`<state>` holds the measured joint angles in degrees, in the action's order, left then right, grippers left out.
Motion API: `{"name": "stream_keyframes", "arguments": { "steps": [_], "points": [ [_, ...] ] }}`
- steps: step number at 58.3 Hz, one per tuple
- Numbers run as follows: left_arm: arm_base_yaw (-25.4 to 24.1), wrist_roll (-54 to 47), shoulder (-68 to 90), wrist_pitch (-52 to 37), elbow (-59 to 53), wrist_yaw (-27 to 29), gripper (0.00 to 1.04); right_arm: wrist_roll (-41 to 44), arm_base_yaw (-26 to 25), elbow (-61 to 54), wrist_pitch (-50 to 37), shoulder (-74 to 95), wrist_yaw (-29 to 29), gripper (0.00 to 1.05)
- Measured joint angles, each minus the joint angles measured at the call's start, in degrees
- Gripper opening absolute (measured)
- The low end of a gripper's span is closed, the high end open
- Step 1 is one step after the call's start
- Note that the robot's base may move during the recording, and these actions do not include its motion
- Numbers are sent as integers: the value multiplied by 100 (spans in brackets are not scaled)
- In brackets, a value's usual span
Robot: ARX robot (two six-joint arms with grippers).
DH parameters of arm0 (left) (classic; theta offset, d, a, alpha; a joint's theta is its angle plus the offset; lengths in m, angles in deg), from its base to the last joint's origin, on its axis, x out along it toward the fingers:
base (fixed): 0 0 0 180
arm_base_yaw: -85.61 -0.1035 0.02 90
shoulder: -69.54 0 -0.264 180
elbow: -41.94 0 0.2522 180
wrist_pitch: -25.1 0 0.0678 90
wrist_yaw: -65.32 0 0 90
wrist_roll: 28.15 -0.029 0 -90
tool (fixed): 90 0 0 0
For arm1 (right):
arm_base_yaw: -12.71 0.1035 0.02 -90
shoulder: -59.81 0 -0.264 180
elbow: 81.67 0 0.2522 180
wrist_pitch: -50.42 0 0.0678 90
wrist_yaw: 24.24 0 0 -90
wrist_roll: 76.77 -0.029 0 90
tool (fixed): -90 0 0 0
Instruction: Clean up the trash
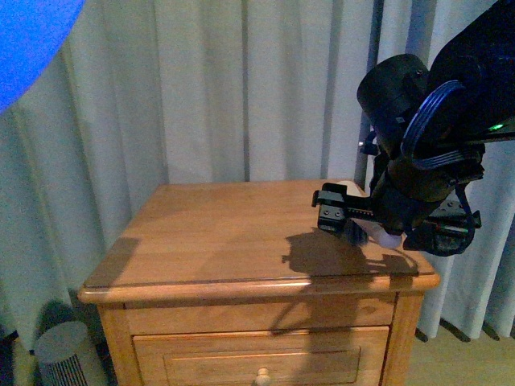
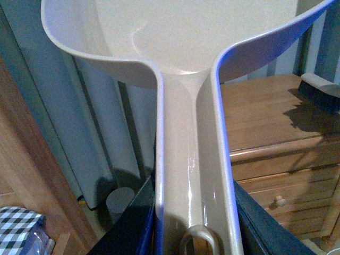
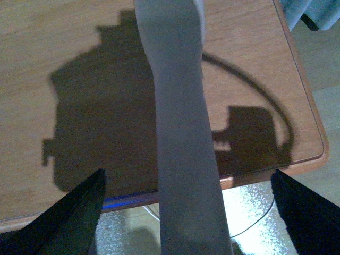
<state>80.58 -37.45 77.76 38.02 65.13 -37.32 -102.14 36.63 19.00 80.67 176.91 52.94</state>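
My left gripper [image 2: 196, 223] is shut on the handle of a cream-white dustpan [image 2: 180, 37], which fills the left wrist view with its scoop held away from the jaws, in the air beside the wooden nightstand [image 2: 260, 111]. My right gripper [image 1: 426, 229] is shut on a brush [image 1: 378, 236] and holds it low over the right part of the nightstand top [image 1: 225, 233]. In the right wrist view the grey brush handle [image 3: 180, 133] runs out from the gripper [image 3: 188, 223] over the wood [image 3: 79, 53]. The dark brush head also shows in the left wrist view [image 2: 319, 90]. The trash is out of view.
Pale curtains [image 1: 201, 88] hang behind the nightstand. A grey cylinder [image 1: 68, 354] stands on the floor to its left. A checked pillow [image 2: 18, 223] lies low beside wooden furniture. A blurred blue shape [image 1: 32, 40] fills the front view's top left corner.
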Motion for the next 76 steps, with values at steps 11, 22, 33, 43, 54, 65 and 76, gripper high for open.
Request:
{"name": "stream_keyframes", "arguments": {
  "steps": [11,22,33,43,54,65,76],
  "points": [
    [0,0,0,0,0,0,28,-20,17,44,-2,0,9,56],
    [0,0,0,0,0,0,28,-11,11,57,-74,0,20,25],
    [0,0,0,0,0,0,28,59,7,-96,-282,-42,-4,22],
    [0,0,0,0,0,0,28,581,24,-660,-1032,-382,-501,21],
    [0,0,0,0,0,0,28,1453,59,-1908,-2638,-1574,-1045,21],
    [0,0,0,0,0,0,28,1937,114,-3390,-3650,-3176,-1222,21],
    [0,0,0,0,0,0,28,2109,472,-4935,-3735,-4896,-1672,21]
  ]
}}
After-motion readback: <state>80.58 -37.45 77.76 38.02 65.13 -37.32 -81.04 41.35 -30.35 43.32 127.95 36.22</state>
